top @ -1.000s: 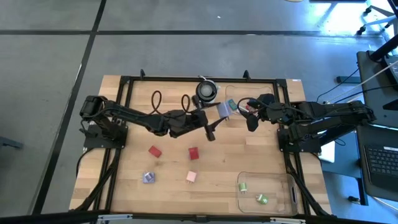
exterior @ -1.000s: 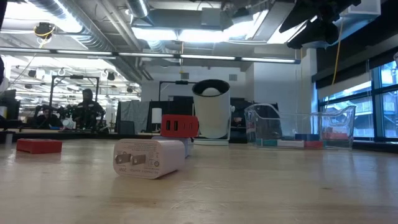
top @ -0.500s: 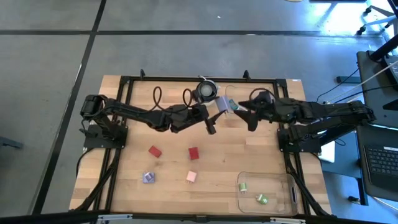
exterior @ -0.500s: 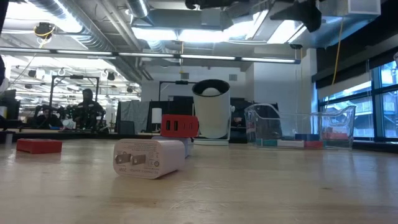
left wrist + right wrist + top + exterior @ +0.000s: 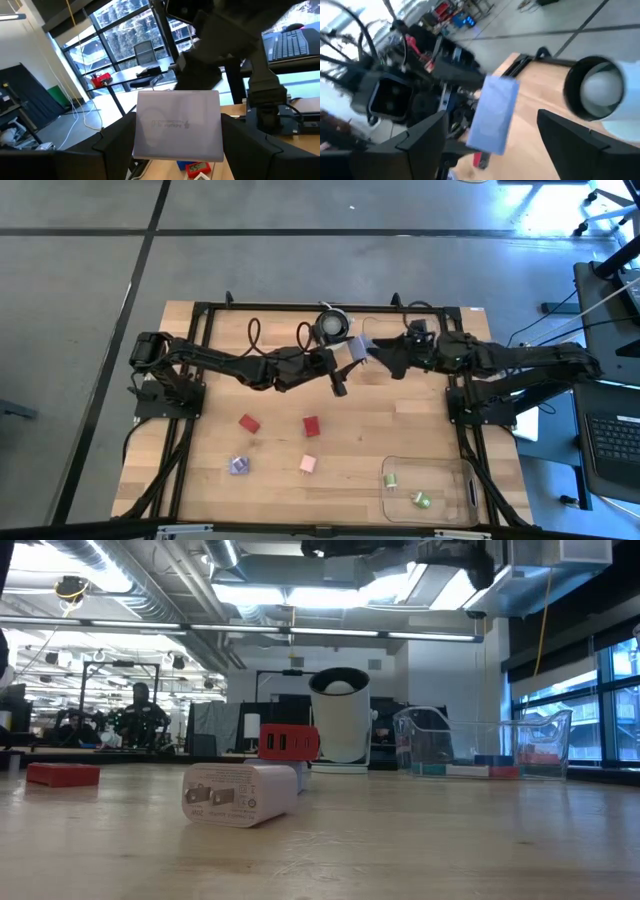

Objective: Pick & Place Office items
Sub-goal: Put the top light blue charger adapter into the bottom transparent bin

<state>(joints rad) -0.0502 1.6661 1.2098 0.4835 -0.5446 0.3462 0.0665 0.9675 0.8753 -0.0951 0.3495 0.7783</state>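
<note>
My left gripper [image 5: 350,362] is shut on a lilac block [image 5: 356,351], held high above the far middle of the table. My right gripper [image 5: 374,353] comes from the right and is open. In the right wrist view its fingers stand on either side of the lilac block [image 5: 495,114] without touching it. Two red blocks [image 5: 248,422] [image 5: 311,426], a lilac-blue piece [image 5: 238,466] and a pink piece [image 5: 308,464] lie on the wood. Two green pieces [image 5: 391,478] [image 5: 422,500] lie in the near clear tray [image 5: 468,490]. My left gripper pinches the lilac block by its two opposite side faces [image 5: 139,145] between its two fingers. The block's broad face [image 5: 177,125] is turned toward my right gripper. The block is lifted clear of the table.
A round white-and-black object [image 5: 332,326] stands at the far edge, left of a second clear tray [image 5: 480,745] that holds small pieces. A black frame [image 5: 205,310] runs round the table. In the low view a white charger block [image 5: 240,793] lies in front of a red block [image 5: 288,743].
My right gripper has moved toward the table's left, up to the lilac block, so that its open fingers now flank it. My left gripper has carried the block a little toward the far edge and has kept its hold.
</note>
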